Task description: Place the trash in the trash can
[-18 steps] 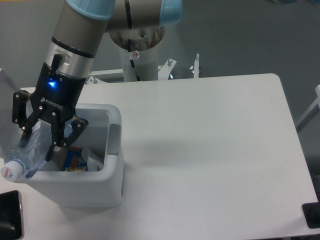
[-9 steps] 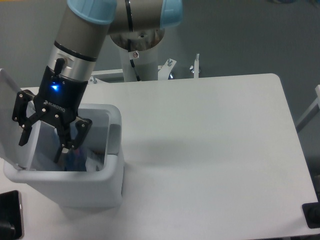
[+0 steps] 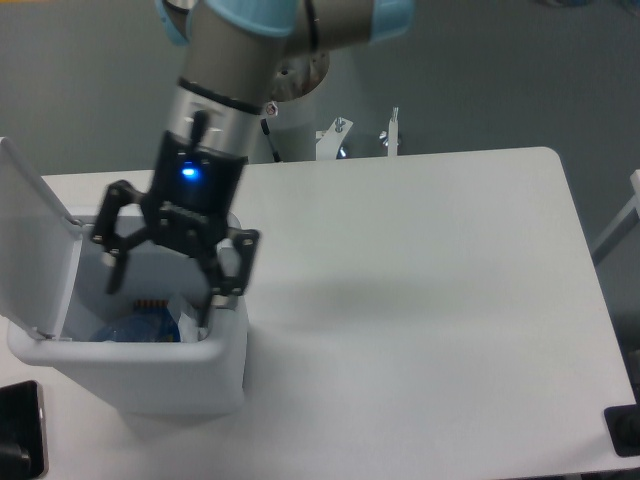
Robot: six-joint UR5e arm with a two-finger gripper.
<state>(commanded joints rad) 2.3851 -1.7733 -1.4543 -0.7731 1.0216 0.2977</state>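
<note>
The white trash can [image 3: 150, 370] stands at the table's front left with its lid [image 3: 35, 235] swung up on the left. Inside it I see the bluish crushed bottle [image 3: 120, 328] low in the bin, a white crumpled piece [image 3: 190, 322] beside it, and a bit of the blue-and-orange packet [image 3: 150, 305]. My gripper [image 3: 165, 275] hangs open and empty above the bin's right half, its fingers [image 3: 222, 283] spread wide.
A black object [image 3: 20, 430] lies at the front left corner beside the bin. Another dark block [image 3: 625, 430] sits at the table's front right edge. The robot's base column [image 3: 290, 120] stands behind the table.
The gripper let go of the bottle, which dropped into the bin. The open gripper then moved right, from over the bin's left side to its right half.
</note>
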